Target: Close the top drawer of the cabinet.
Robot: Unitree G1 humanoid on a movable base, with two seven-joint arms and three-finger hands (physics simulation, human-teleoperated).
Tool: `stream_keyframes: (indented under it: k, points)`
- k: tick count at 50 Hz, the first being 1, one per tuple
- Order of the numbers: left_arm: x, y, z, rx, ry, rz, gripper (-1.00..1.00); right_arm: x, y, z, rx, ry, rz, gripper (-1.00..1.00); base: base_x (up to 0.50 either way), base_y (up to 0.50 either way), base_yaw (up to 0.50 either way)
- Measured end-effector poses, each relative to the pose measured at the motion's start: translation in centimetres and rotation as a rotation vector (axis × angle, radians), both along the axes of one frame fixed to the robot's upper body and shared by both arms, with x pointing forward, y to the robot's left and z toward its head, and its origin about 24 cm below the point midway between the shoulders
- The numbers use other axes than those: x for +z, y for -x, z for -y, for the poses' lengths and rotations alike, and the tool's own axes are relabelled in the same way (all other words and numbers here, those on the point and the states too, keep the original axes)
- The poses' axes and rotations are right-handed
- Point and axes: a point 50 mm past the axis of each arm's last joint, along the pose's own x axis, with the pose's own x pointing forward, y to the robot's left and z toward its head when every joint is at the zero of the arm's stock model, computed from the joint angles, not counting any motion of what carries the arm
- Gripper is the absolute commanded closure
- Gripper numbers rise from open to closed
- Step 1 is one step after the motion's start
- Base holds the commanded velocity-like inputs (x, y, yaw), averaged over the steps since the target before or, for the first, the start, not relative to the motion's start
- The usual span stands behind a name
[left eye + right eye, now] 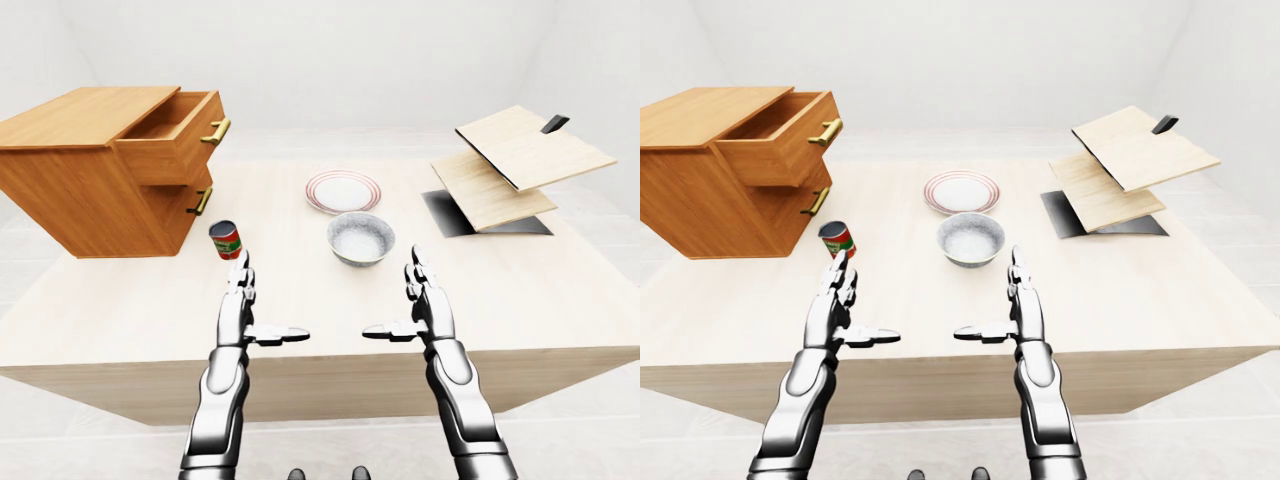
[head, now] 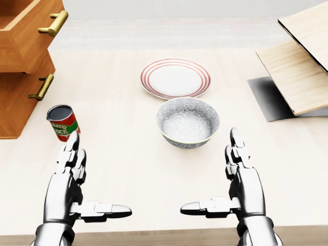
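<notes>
- Wooden cabinet [image 1: 90,170] sits at the desk [image 1: 300,300] upper left in our left-eye view; its top drawer [image 1: 175,125] juts out.
- Left robot hand [image 2: 72,179] and right robot hand [image 2: 241,179] hover spread wide, holding nothing.

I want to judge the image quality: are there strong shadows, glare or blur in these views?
Left-eye view: even, soft light, everything sharp, only a dark flat panel under the tilted boards. Head view: sharp too, no glare, and the cabinet is cut off at the left edge. Right-eye view: nearly the same picture as the left eye's.
</notes>
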Motion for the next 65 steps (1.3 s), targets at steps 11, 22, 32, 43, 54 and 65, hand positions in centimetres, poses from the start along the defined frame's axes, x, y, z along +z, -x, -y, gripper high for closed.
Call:
stream_keyframes:
  k: [11, 22, 32, 43, 54, 65]
  points:
    - [0.1, 0.3, -0.1, -0.032, 0.036, 0.001, -1.00, 0.2, 0.0, 0.6, -0.006, -0.013, 0.004, -1.00, 0.00, 0.00, 0.00]
    - [2.5, 0.7, -1.3, -0.004, 0.043, 0.065, -1.00, 2.1, 0.7, 1.4, -0.041, -0.037, 0.040, -1.00, 0.00, 0.00, 0.00]
    - [6.7, 0.8, -2.3, 0.025, 0.023, 0.243, -1.00, 7.3, 1.7, 3.1, -0.074, -0.016, 0.266, -1.00, 0.00, 0.00, 0.00]
    - [10.0, 1.3, -2.7, 0.040, 0.002, 0.388, -1.00, 11.2, 3.0, 4.5, -0.097, 0.046, 0.434, -1.00, 0.00, 0.00, 0.00]
    - [12.5, 2.1, -2.9, 0.055, -0.018, 0.502, -1.00, 13.9, 3.8, 5.3, -0.106, 0.088, 0.554, -1.00, 0.00, 0.00, 0.00]
    - [14.8, 2.8, -3.3, 0.077, -0.029, 0.611, -1.00, 16.1, 4.7, 5.5, -0.103, 0.119, 0.664, -1.00, 0.00, 0.00, 0.00]
